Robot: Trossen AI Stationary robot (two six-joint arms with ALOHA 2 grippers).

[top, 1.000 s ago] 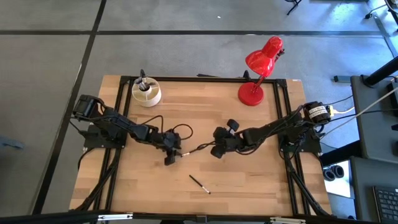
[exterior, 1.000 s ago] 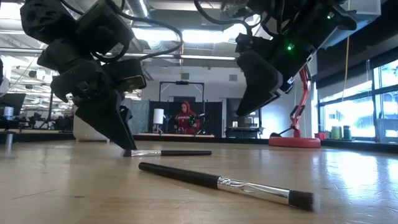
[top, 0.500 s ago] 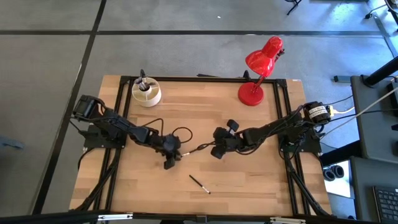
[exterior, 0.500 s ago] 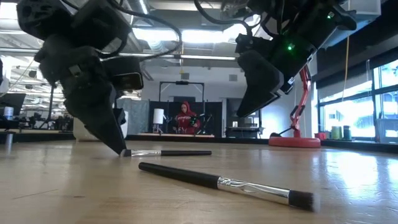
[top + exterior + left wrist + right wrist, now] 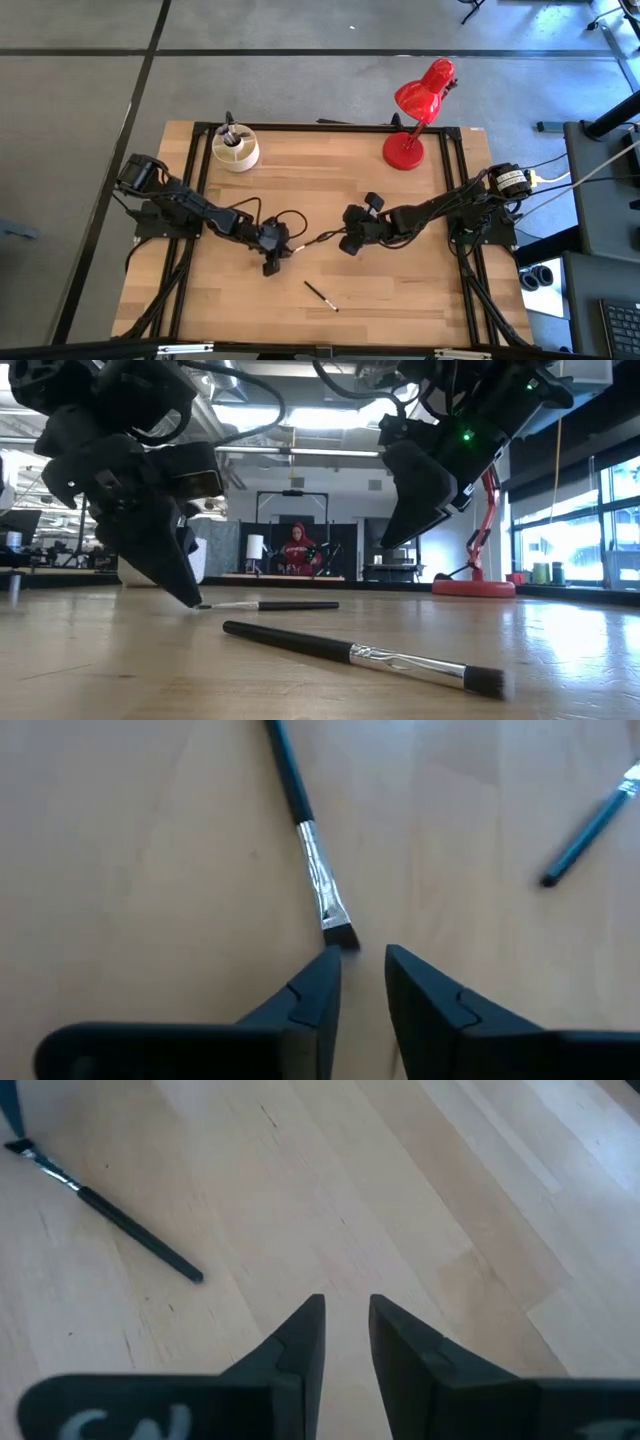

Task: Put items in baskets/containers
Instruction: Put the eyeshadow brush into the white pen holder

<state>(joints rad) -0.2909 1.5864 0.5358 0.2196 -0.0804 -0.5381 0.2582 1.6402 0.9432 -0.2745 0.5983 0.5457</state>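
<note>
A thin makeup brush (image 5: 305,830) lies flat on the wooden table between my two grippers, bristle end toward the left one. My left gripper (image 5: 360,955) is low at that bristle end (image 5: 343,936), its fingers a narrow gap apart with nothing between them; in the low view (image 5: 190,595) its tip stands by the brush (image 5: 270,605). My right gripper (image 5: 347,1305) hangs above the table (image 5: 392,538), narrowly open and empty, past the brush's handle end (image 5: 195,1273). A second brush (image 5: 321,295) lies nearer the front edge. The cream cup (image 5: 236,150) stands far left with brushes in it. My left gripper has one fingertip (image 5: 327,960) right beside the brush's bristle end (image 5: 343,936), coming down at a slant from the table's left. The brush lies flat on the table. Whether the fingertip touches it I cannot tell.
A red desk lamp (image 5: 407,150) stands on its round base at the far right of the table. Cables (image 5: 290,215) loop over the wood near my left wrist. Bare wood lies along the front edge around the second brush (image 5: 350,653).
My left gripper has swung a little toward the table's near edge, staying low at the brush's bristle end. The brush between the grippers has kept its place.
</note>
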